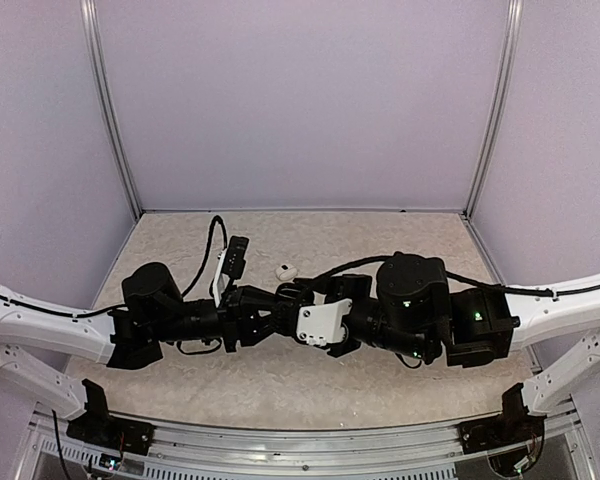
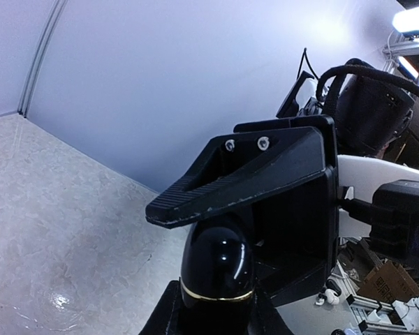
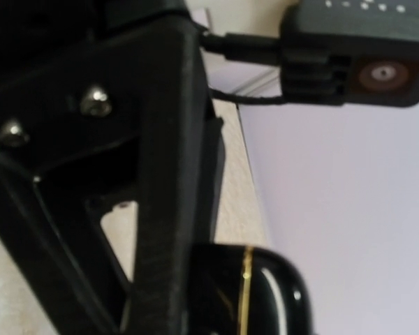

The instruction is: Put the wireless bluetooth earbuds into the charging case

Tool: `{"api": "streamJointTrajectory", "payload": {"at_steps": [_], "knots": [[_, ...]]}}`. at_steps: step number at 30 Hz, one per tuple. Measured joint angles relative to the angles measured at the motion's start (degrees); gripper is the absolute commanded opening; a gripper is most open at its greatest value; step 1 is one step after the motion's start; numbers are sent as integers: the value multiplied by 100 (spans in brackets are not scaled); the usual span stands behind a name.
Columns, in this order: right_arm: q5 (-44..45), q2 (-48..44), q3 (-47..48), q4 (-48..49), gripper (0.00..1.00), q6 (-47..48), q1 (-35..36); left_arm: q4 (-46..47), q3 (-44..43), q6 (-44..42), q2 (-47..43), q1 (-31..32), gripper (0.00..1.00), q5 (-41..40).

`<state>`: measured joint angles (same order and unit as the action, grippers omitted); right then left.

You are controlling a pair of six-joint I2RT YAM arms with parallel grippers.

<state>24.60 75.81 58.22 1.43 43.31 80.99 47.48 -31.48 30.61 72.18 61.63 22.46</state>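
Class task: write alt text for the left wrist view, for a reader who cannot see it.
A glossy black case with a gold band sits clamped in the left gripper at the bottom edge. The right gripper reaches a ribbed black finger over its top; a speckled table and pale wall lie behind.
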Motion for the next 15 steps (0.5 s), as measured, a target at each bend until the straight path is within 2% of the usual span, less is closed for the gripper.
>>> {"api": "streamJointTrajectory", "payload": {"at_steps": [1,4,6,9,13,14,15], "knots": [[57,15,11,2,41,-4,2,0,0,-26,0,0,10,-46],[136,24,13,13,36,17,11,-4,0,-87,0,2,37,-118],[144,24,13,20,34,15,2,4,0,-90,-2,2,51,-177],[90,13,-2,24,33,-103,-118,-7,15,-74,-61,-57,64,-337],[-354,-192,-221,57,32,-551,-691,-39,149,-48,-341,-271,93,-675],[-487,-258,-286,68,32,-695,-894,-74,190,-57,-439,-326,98,-800],[-667,-315,-345,79,32,-863,-1128,-138,227,-57,-553,-387,99,-962]]}}
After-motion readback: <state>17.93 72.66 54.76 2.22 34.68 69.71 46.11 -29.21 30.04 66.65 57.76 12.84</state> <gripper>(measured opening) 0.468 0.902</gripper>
